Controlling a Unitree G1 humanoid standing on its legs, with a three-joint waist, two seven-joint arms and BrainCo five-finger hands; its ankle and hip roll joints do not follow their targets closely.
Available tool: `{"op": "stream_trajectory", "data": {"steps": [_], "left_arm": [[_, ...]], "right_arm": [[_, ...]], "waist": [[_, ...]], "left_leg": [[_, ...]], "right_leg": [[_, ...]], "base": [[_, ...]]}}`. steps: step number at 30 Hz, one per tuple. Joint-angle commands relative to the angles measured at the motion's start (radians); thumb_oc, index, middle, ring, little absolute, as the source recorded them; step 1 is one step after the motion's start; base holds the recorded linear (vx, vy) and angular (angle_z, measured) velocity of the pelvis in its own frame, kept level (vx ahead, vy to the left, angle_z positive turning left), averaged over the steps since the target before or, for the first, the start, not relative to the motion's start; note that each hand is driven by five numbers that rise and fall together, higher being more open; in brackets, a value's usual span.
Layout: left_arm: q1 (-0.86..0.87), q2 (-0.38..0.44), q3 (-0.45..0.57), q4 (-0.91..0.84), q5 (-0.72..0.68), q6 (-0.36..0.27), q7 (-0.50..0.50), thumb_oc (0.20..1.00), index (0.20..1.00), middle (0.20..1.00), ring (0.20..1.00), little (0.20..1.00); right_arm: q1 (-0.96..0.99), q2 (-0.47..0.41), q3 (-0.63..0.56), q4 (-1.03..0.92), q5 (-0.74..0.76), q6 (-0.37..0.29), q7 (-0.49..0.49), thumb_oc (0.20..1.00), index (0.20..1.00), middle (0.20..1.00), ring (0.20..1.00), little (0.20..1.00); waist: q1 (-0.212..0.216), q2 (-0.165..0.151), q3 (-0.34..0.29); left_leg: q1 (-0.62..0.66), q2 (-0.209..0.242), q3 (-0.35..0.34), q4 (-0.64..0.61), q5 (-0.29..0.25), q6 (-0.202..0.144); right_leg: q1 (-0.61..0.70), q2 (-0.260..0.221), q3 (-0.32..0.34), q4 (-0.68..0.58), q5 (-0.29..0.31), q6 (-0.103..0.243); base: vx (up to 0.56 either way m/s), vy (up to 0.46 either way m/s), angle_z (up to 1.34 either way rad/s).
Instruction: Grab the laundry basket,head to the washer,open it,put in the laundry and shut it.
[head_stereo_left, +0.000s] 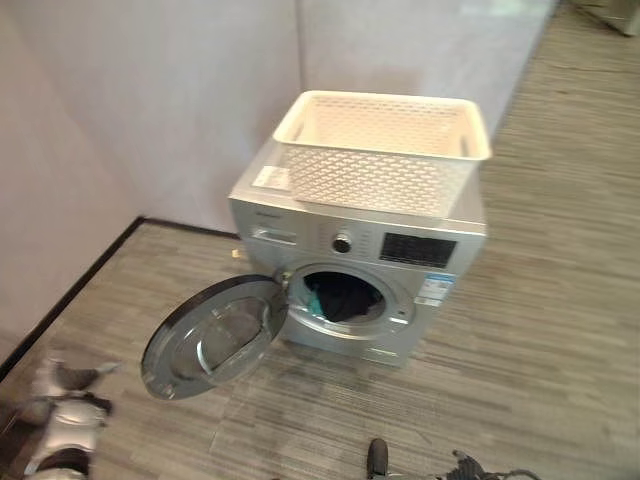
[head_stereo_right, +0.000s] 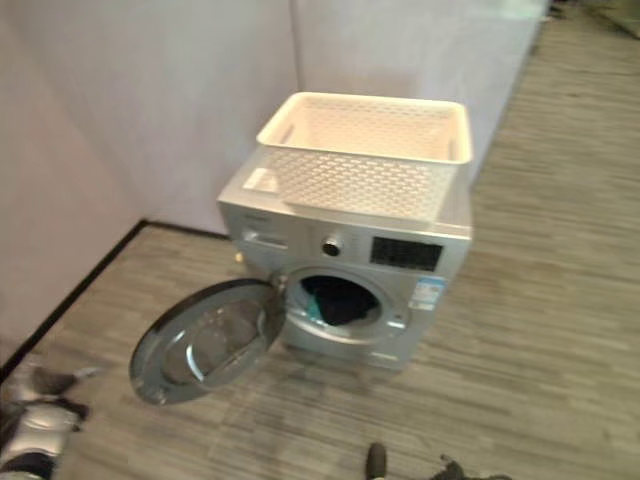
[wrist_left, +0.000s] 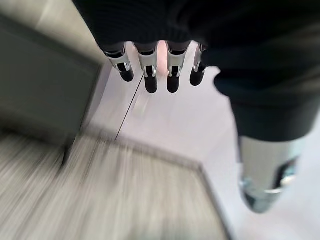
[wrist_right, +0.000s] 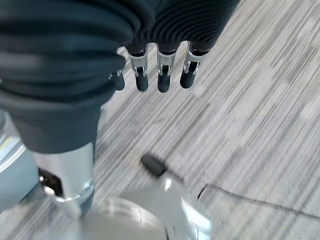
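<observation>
A silver front-loading washer (head_stereo_left: 420, 250) stands against the pale wall. Its round door (head_stereo_left: 212, 335) is swung wide open to the left, low over the floor. Dark and teal laundry (head_stereo_left: 340, 297) lies inside the drum. The white perforated laundry basket (head_stereo_left: 385, 150) rests on top of the washer, and nothing shows inside it. My left hand (head_stereo_left: 65, 410) hangs low at the lower left, just left of the door's edge; its fingers (wrist_left: 150, 70) are straight and hold nothing. My right hand (wrist_right: 162, 75) hangs over the striped floor, with fingers relaxed and empty.
The washer sits in a corner formed by pale walls (head_stereo_left: 150, 100) with a dark baseboard (head_stereo_left: 70, 290) along the left. Grey striped flooring (head_stereo_left: 540, 340) stretches to the right and in front of the machine.
</observation>
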Motion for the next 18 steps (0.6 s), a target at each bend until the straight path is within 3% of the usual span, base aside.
{"op": "stream_trajectory", "data": {"steps": [1, 2, 5, 10, 11, 18], "left_arm": [[-0.230, 0.159, -0.101, 0.076, -0.056, -0.062, -0.008, 1.000, 1.000, 1.000, 1.000, 1.000], [-0.239, 0.160, -0.109, 0.080, -0.057, -0.064, -0.009, 1.000, 1.000, 1.000, 1.000, 1.000], [-0.447, 0.206, -0.214, 0.159, -0.097, -0.053, -0.038, 1.000, 1.000, 1.000, 1.000, 1.000], [-0.818, 0.214, -0.423, 0.337, -0.125, 0.002, -0.104, 1.000, 1.000, 1.000, 1.000, 1.000], [-0.821, 0.214, -0.426, 0.338, -0.126, 0.002, -0.105, 1.000, 1.000, 1.000, 1.000, 1.000], [-1.052, 0.242, -0.584, 0.398, -0.046, 0.038, -0.107, 1.000, 1.000, 1.000, 1.000, 1.000]], "right_arm": [[-0.097, -0.011, 0.027, -0.006, 0.014, -0.042, -0.011, 1.000, 1.000, 1.000, 1.000, 1.000], [-0.098, -0.009, 0.024, -0.005, 0.014, -0.042, -0.011, 1.000, 1.000, 1.000, 1.000, 1.000], [-0.139, -0.025, 0.043, -0.028, 0.041, -0.050, -0.023, 1.000, 1.000, 1.000, 1.000, 1.000], [-0.217, -0.053, 0.066, -0.138, 0.123, -0.066, -0.036, 1.000, 1.000, 1.000, 1.000, 1.000], [-0.217, -0.052, 0.065, -0.138, 0.123, -0.066, -0.036, 1.000, 1.000, 1.000, 1.000, 1.000], [-0.222, -0.127, 0.105, -0.370, 0.162, -0.111, -0.027, 1.000, 1.000, 1.000, 1.000, 1.000]], "waist": [[-0.031, -0.076, 0.044], [-0.029, -0.078, 0.043], [-0.048, -0.128, 0.088], [-0.081, -0.231, 0.159], [-0.080, -0.232, 0.160], [-0.121, -0.322, 0.214]], "left_leg": [[-0.100, 0.010, -0.060, 0.022, 0.017, -0.007], [-0.104, 0.009, -0.060, 0.023, 0.017, -0.007], [-0.213, 0.011, -0.071, 0.046, 0.034, -0.004], [-0.402, 0.021, -0.115, 0.117, 0.064, -0.009], [-0.403, 0.021, -0.115, 0.118, 0.064, -0.009], [-0.533, 0.071, -0.157, 0.167, 0.085, -0.021]], "right_leg": [[0.011, -0.112, 0.063, 0.002, -0.094, 0.154], [0.008, -0.113, 0.063, 0.002, -0.093, 0.154], [-0.090, -0.110, 0.075, 0.002, -0.062, 0.158], [-0.221, -0.097, 0.069, 0.002, -0.012, 0.161], [-0.221, -0.097, 0.069, 0.002, -0.012, 0.161], [-0.302, -0.067, 0.038, 0.002, 0.021, 0.165]], "base": [[-0.24, 0.060, -0.19], [-0.34, 0.059, 0.11], [-0.25, 0.005, 0.13], [-0.19, -0.035, 0.10], [-0.10, -0.047, 0.12], [-0.07, -0.058, 0.09]]}}
